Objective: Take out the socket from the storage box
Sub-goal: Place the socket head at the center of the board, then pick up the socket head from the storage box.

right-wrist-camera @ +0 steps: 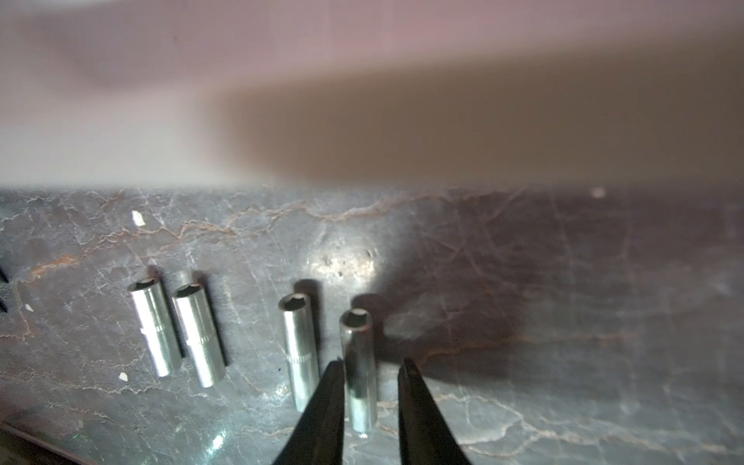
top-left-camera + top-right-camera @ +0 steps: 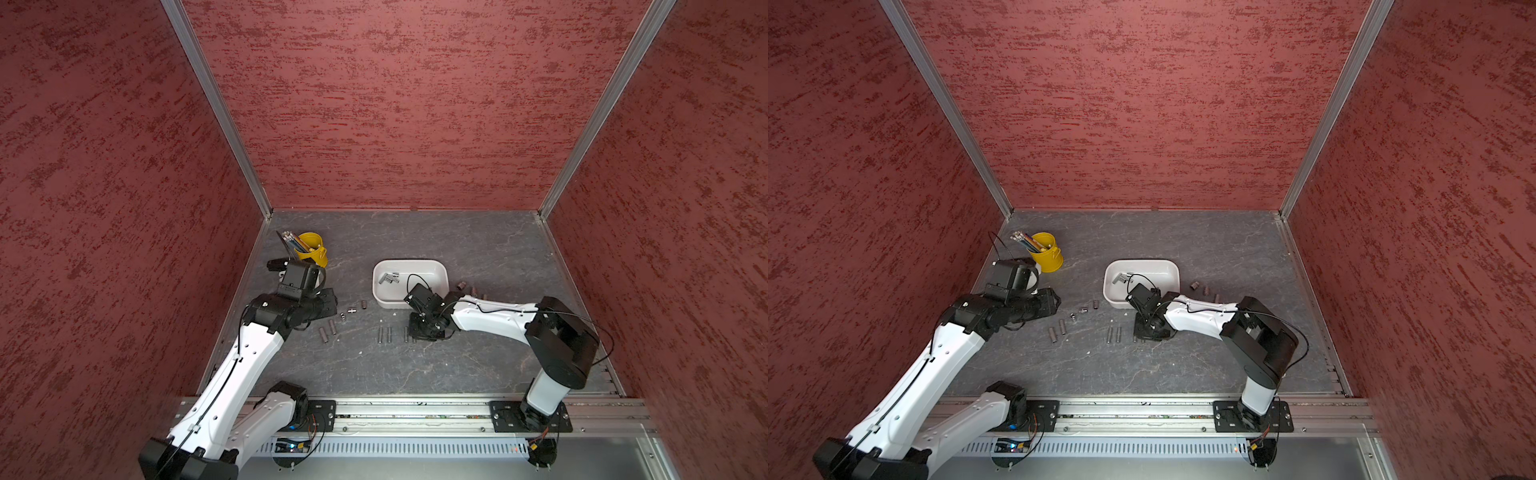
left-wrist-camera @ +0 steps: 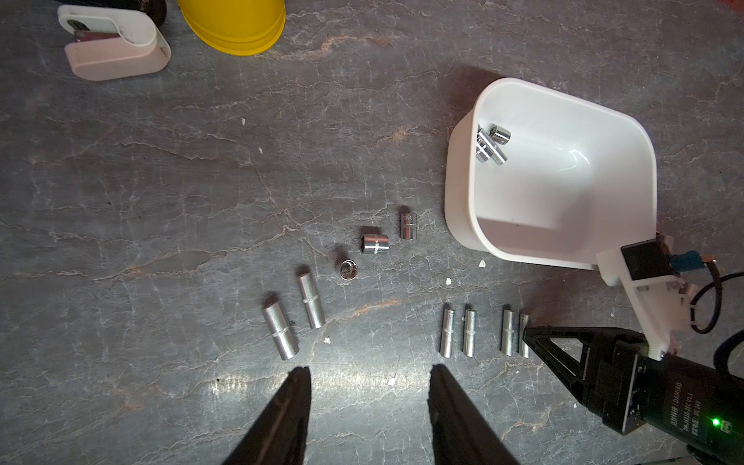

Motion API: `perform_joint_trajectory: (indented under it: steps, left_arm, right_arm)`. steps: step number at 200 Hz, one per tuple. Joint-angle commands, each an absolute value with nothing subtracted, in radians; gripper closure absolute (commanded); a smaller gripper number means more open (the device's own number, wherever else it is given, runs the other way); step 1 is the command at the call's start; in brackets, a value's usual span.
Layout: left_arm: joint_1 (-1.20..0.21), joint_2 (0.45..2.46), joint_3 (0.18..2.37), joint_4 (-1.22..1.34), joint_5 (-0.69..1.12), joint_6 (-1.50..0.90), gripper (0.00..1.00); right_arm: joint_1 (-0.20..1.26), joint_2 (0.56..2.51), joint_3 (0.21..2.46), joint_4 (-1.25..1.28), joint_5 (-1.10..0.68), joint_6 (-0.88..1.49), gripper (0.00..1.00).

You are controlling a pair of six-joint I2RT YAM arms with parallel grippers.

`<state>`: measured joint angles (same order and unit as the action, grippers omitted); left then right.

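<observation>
Right tool: the right tool [image 1: 371, 362] is low over the worktop [image 1: 563, 322], jaws parted, not clamped, with one slim socket [image 1: 359, 378] lying between them and a gap showing on one side.
Slim row: three more slim sockets [image 1: 300, 350] lie side by side next to it, all on the worktop.
Left tool: the left tool [image 3: 369, 368] hangs above the worktop, jaws wide apart, nothing between them.
Thick sockets: two long thick sockets [image 3: 280, 332] lie near three short sockets [image 3: 374, 244].
Storage box: the white storage box [image 2: 432, 270] stands just beyond the right tool.
Box contents: a few sockets in the box [image 3: 492, 145] are bunched in one corner.
Beside box: loose sockets [image 2: 461, 286] on its right.
Far left: a yellow cup [image 2: 312, 248] of pencils.
</observation>
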<state>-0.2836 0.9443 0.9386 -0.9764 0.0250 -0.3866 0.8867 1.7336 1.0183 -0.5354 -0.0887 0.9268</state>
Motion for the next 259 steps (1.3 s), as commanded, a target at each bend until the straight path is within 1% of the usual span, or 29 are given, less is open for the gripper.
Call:
perform_joint_trajectory:
  steps: [1, 48, 66, 80, 98, 111, 126, 163, 177, 191, 218, 245, 259]
  left_arm:
    - [-0.281, 0.946, 0.933, -0.962, 0.029, -0.374, 0.50]
    - [-0.281, 0.945, 0.933, -0.963, 0.027, -0.376, 0.49]
    - [-0.280, 0.949, 0.939, -0.962, 0.038, -0.373, 0.48]
    - [-0.281, 0.965, 0.954, -0.956, 0.079, -0.360, 0.49]
    - [-0.314, 1.026, 1.023, -0.952, 0.112, -0.365, 0.50]
    - [-0.387, 1.095, 1.093, -0.944, 0.095, -0.356, 0.50]
    - [-0.481, 1.210, 1.191, -0.951, 0.032, -0.359, 0.50]
    - [-0.619, 1.538, 1.425, -0.957, -0.045, -0.394, 0.51]
    - [-0.627, 1.659, 1.516, -0.982, -0.071, -0.424, 0.52]
    - [-0.622, 1.763, 1.581, -0.986, -0.087, -0.460, 0.53]
    - [-0.606, 1.934, 1.680, -0.985, -0.102, -0.542, 0.54]
    - [-0.603, 2.066, 1.777, -1.005, -0.109, -0.601, 0.54]
    - [-0.597, 2.113, 1.805, -1.017, -0.134, -0.639, 0.56]
  right_arm:
    - [0.891, 1.744, 1.021, -0.541, -0.074, 0.918, 0.73]
    - [0.891, 1.710, 1.052, -0.575, -0.078, 0.894, 0.68]
    - [0.890, 1.665, 1.067, -0.601, -0.064, 0.875, 0.66]
    - [0.887, 1.620, 1.071, -0.618, -0.023, 0.845, 0.65]
    - [0.860, 1.552, 1.040, -0.565, -0.019, 0.761, 0.64]
    - [0.824, 1.499, 0.999, -0.551, -0.007, 0.711, 0.64]
    - [0.765, 1.435, 0.951, -0.568, 0.024, 0.672, 0.64]
    - [0.606, 1.295, 0.835, -0.597, 0.041, 0.586, 0.63]
    - [0.563, 1.257, 0.790, -0.580, 0.037, 0.569, 0.63]
    - [0.528, 1.241, 0.751, -0.549, -0.005, 0.561, 0.63]
    - [0.502, 1.256, 0.728, -0.521, -0.047, 0.559, 0.63]
    - [0.496, 1.275, 0.724, -0.504, -0.069, 0.554, 0.63]
    - [0.493, 1.280, 0.722, -0.497, -0.079, 0.552, 0.63]
